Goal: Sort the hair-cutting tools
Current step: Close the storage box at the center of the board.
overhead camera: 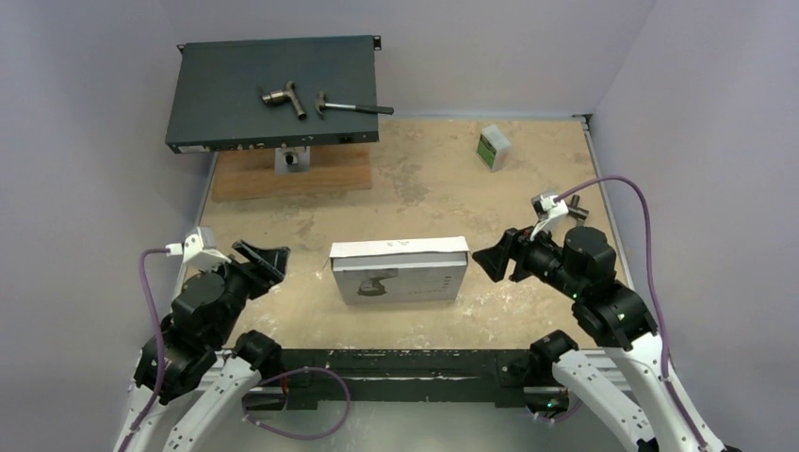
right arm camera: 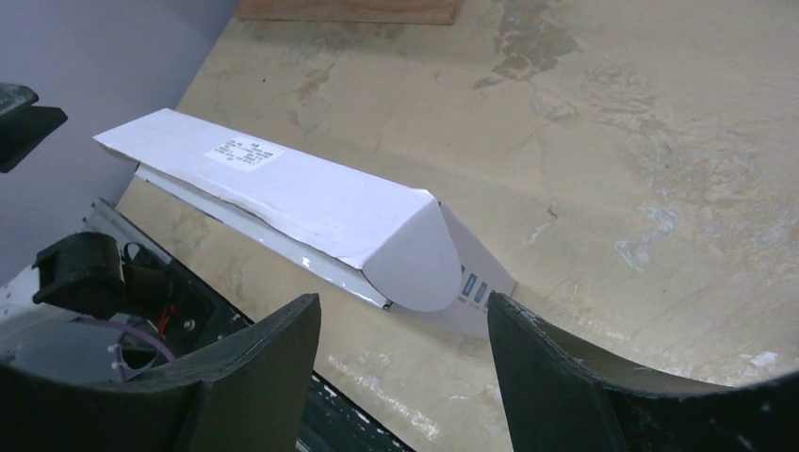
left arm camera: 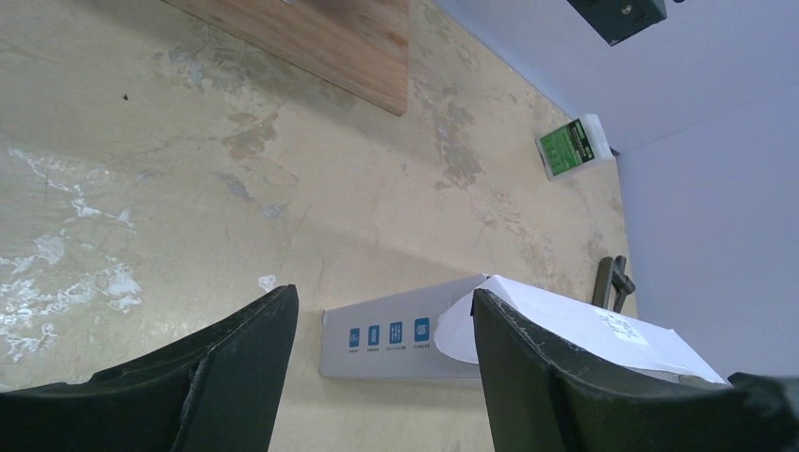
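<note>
Tabletop scuffed tan, walls lilac, box between left gripper, right gripper

Hammer beside pipe fitting

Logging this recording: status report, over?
Left tool open, empty. Right tool open, empty. Hair-cutting tools not in view; white cardboard box lies between the arms. Nothing blocks the box.

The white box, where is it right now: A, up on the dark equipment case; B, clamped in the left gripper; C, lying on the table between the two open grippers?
C: the white box lies on the table, with the left gripper and right gripper open on either side.
</note>
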